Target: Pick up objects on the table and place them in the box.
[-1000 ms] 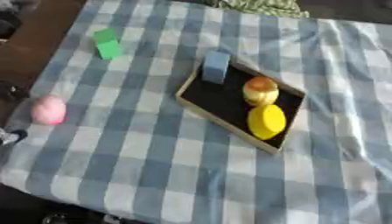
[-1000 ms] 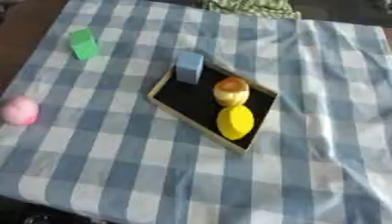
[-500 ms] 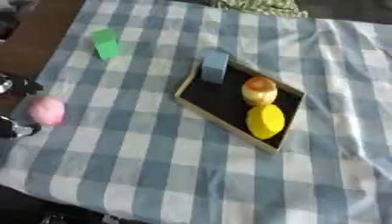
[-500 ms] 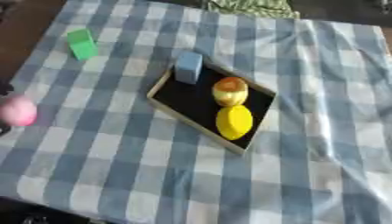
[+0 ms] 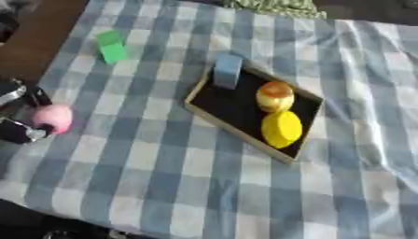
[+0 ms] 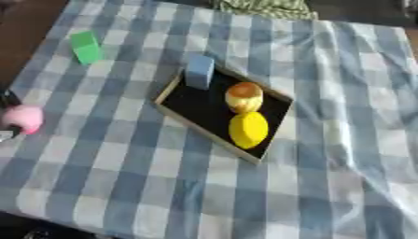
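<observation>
A pink ball (image 5: 54, 117) lies on the checked cloth near the table's left edge. My left hand (image 5: 23, 95) reaches in from the left, with one dark finger against the ball's upper side and another finger (image 5: 19, 132) against its lower side, pinching it. The ball still rests on the cloth. The black box (image 5: 230, 103) sits at the centre, holding a blue block (image 5: 227, 71) in its far corner, an orange-yellow round fruit (image 5: 275, 96) and a yellow lemon-like thing (image 5: 282, 129). A green block (image 5: 111, 46) stands at the far left. My right hand shows in neither view.
The blue-and-white checked cloth (image 5: 163, 177) covers the table, and its left edge (image 5: 49, 60) drops to a dark brown floor. A patterned green thing (image 6: 265, 7) lies at the far edge.
My left hand came in from the left edge over the last second, and its fingers have drawn in around the pink ball. The ball and the other things have not moved.
</observation>
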Controlling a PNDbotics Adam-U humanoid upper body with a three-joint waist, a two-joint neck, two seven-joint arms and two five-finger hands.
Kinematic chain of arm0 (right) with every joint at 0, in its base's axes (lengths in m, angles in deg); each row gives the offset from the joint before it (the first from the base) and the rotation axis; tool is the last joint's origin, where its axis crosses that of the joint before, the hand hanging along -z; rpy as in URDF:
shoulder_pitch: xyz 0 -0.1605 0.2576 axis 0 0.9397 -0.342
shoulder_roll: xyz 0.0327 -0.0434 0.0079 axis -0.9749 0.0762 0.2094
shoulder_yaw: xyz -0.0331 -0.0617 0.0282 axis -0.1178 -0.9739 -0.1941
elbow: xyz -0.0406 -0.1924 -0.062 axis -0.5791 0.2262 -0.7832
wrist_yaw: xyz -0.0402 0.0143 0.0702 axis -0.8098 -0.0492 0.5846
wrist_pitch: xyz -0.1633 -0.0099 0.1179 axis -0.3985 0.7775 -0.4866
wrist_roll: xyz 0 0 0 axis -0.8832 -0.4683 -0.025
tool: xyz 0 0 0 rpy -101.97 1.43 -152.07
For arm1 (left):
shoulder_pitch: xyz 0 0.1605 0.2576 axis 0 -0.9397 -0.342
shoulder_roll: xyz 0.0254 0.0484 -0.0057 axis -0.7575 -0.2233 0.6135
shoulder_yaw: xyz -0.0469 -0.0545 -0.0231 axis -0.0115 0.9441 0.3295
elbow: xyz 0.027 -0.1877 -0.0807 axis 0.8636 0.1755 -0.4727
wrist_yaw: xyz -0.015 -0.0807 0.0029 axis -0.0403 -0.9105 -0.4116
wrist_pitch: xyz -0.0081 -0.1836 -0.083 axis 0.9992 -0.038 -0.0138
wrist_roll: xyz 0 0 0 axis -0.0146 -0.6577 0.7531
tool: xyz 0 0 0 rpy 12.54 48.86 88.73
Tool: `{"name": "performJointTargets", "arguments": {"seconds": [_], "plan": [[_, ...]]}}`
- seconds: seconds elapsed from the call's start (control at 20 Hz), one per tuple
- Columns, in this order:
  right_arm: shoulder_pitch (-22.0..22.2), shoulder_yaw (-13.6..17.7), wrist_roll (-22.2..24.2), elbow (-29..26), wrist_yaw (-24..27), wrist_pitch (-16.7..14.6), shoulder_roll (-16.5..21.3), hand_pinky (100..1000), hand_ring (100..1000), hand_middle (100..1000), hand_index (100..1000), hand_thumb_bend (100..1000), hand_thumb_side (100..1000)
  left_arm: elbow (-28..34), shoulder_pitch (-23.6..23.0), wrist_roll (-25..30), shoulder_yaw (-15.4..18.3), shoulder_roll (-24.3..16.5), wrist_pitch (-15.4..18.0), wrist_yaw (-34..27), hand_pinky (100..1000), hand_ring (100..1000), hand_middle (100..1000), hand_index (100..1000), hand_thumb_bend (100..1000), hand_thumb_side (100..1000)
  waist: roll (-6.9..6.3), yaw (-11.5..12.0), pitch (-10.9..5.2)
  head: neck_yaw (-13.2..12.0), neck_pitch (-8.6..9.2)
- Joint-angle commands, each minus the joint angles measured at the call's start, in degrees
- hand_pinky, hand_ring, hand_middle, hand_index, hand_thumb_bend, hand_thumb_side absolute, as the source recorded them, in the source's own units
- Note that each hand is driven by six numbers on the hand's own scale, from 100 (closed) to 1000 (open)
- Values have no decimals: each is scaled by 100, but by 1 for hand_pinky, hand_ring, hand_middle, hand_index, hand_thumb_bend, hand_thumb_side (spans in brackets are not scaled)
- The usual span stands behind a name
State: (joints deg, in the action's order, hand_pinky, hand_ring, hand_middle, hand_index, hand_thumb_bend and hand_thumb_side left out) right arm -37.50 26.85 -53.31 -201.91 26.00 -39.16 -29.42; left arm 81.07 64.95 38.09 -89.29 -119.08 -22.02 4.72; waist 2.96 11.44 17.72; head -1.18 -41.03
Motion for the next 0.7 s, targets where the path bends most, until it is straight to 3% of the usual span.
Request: {"name": "performJointTargets", "arguments": {"seconds": [0.05, 0.55, 0.7], "plan": [[-4, 112, -51, -95, 40, -26, 139, 806, 827, 655, 749, 100, 211, 374, 46, -76, 69, -167, 49, 135, 773, 680, 604, 617, 306, 100, -103, 0, -43, 43, 30], [82, 155, -105, -97, 51, -68, 175, 806, 827, 657, 750, 100, 219, 2562, 70, -385, 564, -545, -266, 449, 759, 668, 595, 617, 391, 100, -109, 55, -46, 216, 20], [94, 161, -101, -97, 57, -82, 176, 806, 827, 657, 750, 100, 222, 2740, 322, -503, 521, -596, -122, 348, 755, 660, 590, 618, 383, 100, -125, 51, -54, 244, 2]]}}
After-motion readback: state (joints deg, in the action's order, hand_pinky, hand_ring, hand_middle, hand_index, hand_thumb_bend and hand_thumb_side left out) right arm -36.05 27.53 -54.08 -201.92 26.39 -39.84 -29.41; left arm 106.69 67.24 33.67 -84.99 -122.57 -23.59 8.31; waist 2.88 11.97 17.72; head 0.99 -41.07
